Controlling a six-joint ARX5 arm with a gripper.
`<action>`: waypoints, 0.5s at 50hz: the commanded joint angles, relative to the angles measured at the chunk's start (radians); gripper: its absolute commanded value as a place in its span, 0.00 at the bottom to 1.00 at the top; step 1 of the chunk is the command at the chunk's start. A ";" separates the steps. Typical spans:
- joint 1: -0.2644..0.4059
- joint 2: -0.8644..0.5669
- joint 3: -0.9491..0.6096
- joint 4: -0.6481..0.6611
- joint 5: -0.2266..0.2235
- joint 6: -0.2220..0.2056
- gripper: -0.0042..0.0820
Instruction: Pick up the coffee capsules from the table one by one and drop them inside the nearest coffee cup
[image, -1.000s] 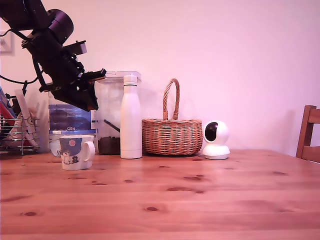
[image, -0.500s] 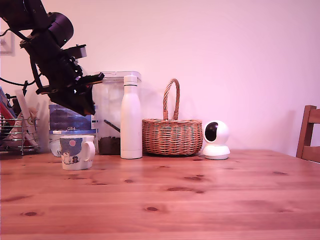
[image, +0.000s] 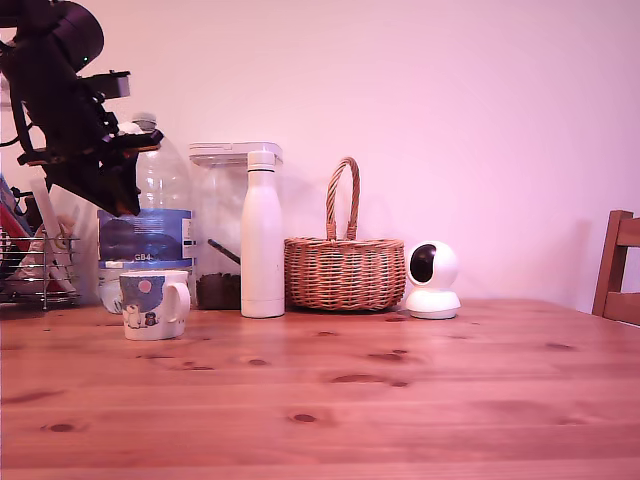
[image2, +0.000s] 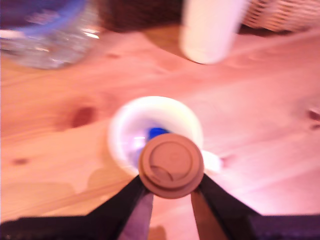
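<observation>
Arm up in the upper left of the exterior view, gripper hanging well above the coffee cup, nothing touching it. Wrist view, blurred: fingers narrowed onto a round brown coffee capsule, clamped between them right over the cup's white mouth. Something blue sits inside the cup; can't tell what. Cup stands upright on the table at lower left of the exterior view, handle toward the exterior view's right, pink dot and small cartoon figures on its side. Just behind it, a big clear water bottle w/ a dark blue label; only "GB4" readable, rest too small. Next along toward the centre: clear container w/ dark contents at the bottom, tall white bottle, no writing legible, then wicker basket, then a white round camera. Wire rack at far left edge, chair at far right edge.
</observation>
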 joint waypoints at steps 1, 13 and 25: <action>-0.006 -0.003 -0.017 0.006 -0.003 0.005 0.22; -0.006 -0.001 0.006 -0.030 -0.037 0.024 0.22; -0.006 0.024 0.085 -0.109 -0.042 0.026 0.22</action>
